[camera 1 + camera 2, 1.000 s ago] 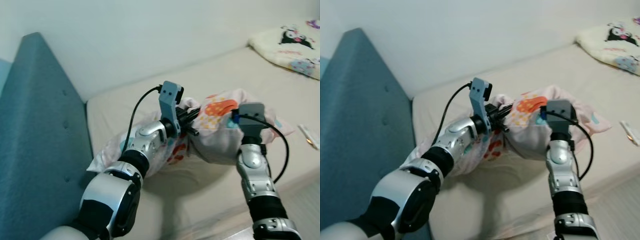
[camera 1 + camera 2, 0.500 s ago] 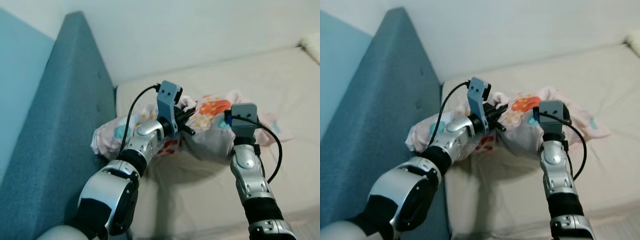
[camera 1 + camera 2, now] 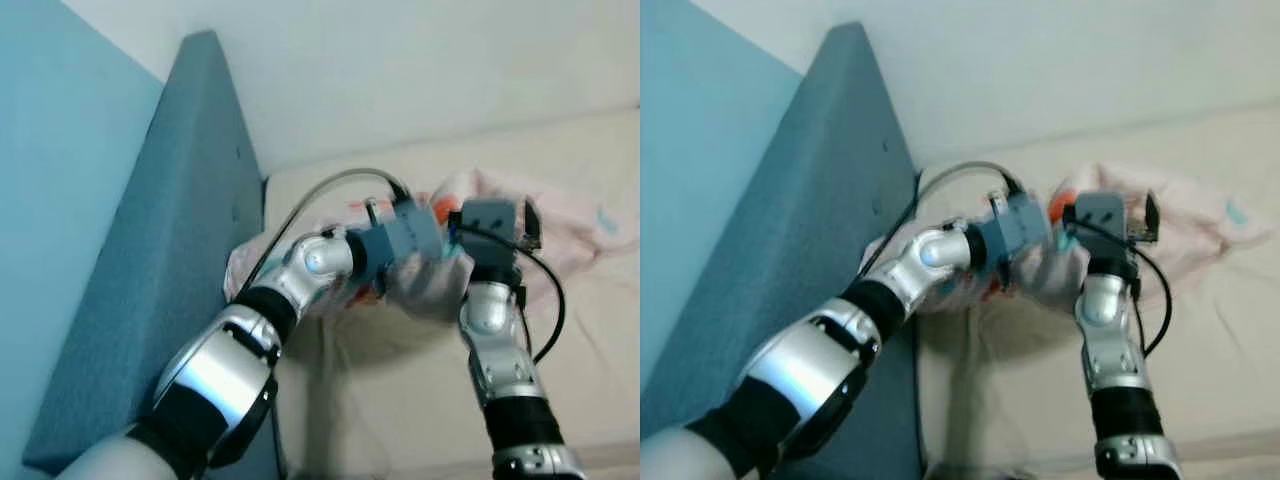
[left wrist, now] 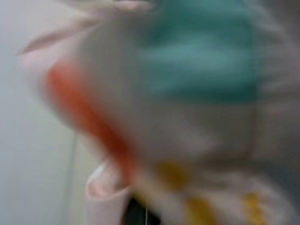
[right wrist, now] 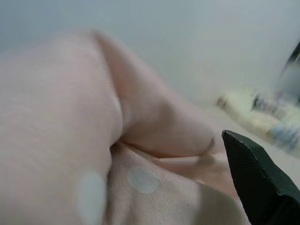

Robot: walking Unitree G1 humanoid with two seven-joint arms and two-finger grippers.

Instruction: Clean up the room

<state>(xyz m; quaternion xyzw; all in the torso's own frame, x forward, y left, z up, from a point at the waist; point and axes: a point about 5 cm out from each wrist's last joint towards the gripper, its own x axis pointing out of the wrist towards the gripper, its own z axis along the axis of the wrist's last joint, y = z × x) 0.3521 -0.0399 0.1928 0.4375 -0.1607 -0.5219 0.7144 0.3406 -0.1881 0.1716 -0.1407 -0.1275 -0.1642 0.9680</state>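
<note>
Two grippers, left (image 3: 400, 262) and right (image 3: 497, 232), buried in pink blanket (image 3: 560, 215) bunched on bed (image 3: 590, 330) near headboard (image 3: 190, 200). Finger state: cannot tell. Risk: loose folds slipping free, blanket dragging unevenly.

You have one pink patterned blanket (image 3: 560, 215) bunched on one beige mattress (image 3: 590, 350). One blue padded headboard (image 3: 150, 290) stands along the mattress's left edge. Two silver arms reach over the mattress: left arm (image 3: 290, 290), right arm (image 3: 495, 340), one black cable on each.
</note>
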